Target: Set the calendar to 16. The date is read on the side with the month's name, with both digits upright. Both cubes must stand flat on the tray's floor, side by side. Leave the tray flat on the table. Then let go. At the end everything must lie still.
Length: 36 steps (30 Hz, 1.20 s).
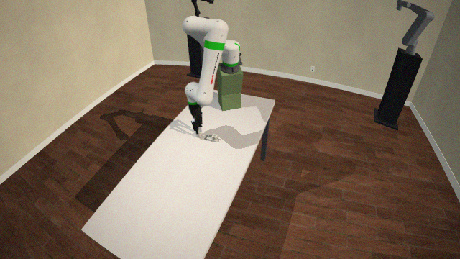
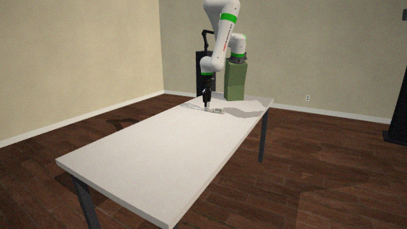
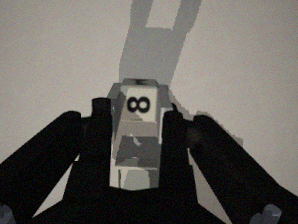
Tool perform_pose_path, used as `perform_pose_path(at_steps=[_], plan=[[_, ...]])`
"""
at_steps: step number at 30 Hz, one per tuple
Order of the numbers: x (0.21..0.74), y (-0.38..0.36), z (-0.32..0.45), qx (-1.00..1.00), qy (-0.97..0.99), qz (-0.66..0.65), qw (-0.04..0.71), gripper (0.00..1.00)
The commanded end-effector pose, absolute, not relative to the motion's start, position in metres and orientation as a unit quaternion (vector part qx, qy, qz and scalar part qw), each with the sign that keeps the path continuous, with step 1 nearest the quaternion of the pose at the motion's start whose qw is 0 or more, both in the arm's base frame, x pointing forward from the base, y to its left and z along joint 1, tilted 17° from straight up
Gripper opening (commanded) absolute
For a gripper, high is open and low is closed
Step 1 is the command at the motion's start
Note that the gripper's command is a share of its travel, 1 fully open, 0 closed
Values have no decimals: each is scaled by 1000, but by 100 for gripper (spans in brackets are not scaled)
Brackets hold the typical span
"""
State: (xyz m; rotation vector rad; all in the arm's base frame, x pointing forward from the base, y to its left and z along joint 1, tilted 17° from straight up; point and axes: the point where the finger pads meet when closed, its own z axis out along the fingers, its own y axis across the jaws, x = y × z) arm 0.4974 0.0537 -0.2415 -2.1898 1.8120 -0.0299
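Note:
My gripper (image 3: 139, 97) (image 1: 197, 132) (image 2: 206, 109) points straight down, low over the white table (image 1: 172, 187) (image 2: 152, 152). In the wrist view its two black fingers press on both sides of a pale date cube (image 3: 137, 156), and the cube's far face shows an 8. The cube is down at the table top, just left of the small calendar tray (image 1: 210, 137) (image 2: 219, 112). In the top and exterior views the cube is too small to tell apart from the fingers. I cannot make out the tray's contents or a second cube.
The arm's green pedestal (image 1: 230, 90) (image 2: 235, 79) stands at the far end of the table, behind the tray. Black pedestals with other robot arms are on the wooden floor away from the table.

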Motion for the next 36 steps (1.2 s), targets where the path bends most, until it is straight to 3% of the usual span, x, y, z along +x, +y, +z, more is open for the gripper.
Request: perform_pose_path(at_steps=[1,21,36], plan=[[497,54,-241,-762,630,-11,149,17],[497,53,-238,-762,630,-11,149,17],[480,35,-160,-762,630,-11,149,17]])
